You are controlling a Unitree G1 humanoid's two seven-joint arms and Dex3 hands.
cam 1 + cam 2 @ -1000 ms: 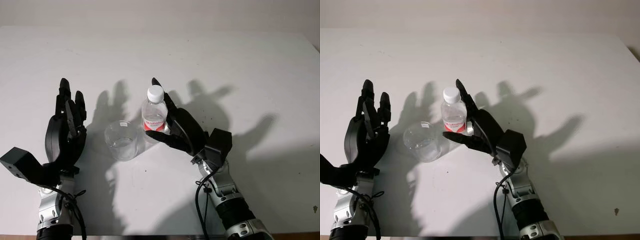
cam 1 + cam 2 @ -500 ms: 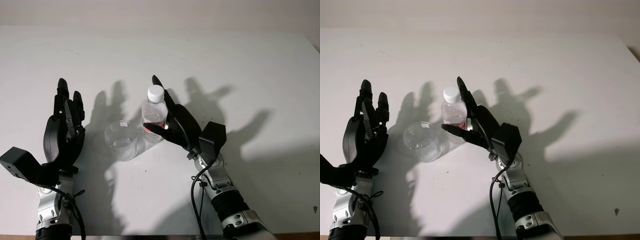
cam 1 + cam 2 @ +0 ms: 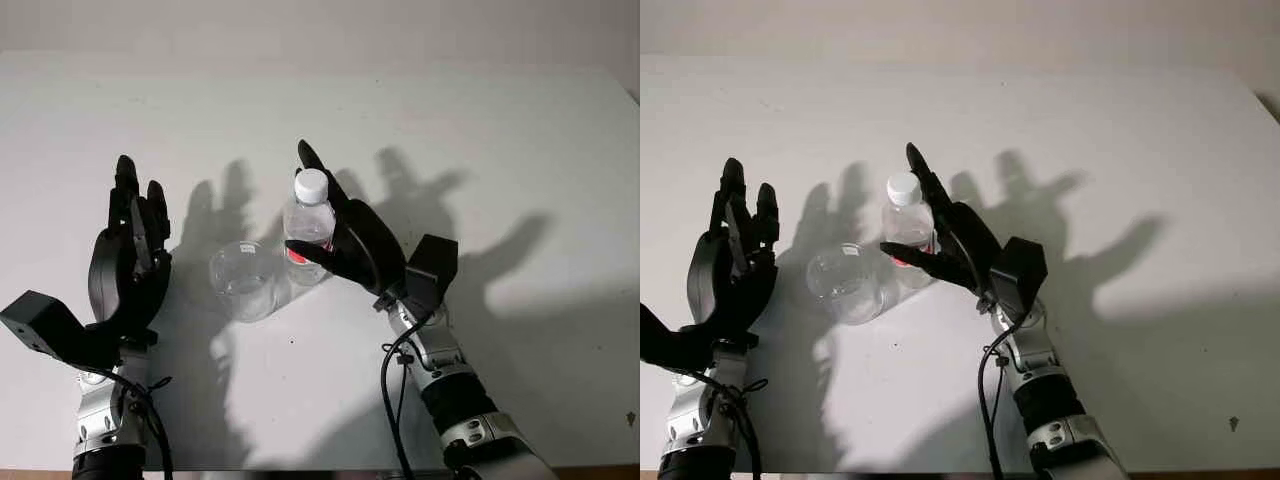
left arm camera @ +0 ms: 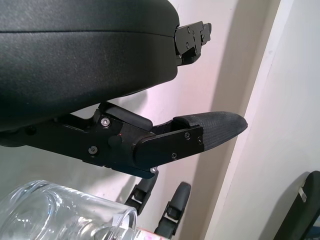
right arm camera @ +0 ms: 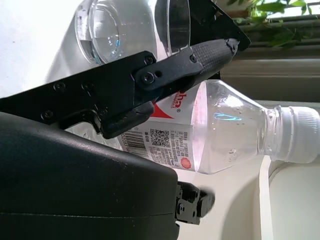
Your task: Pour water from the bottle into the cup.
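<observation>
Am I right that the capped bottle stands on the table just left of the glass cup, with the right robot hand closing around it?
Not quite: the bottle stands just right of the cup, not left, as the left eye view shows. The rest holds: its white cap is on, it stands on the table, and the right robot hand is around it.
</observation>
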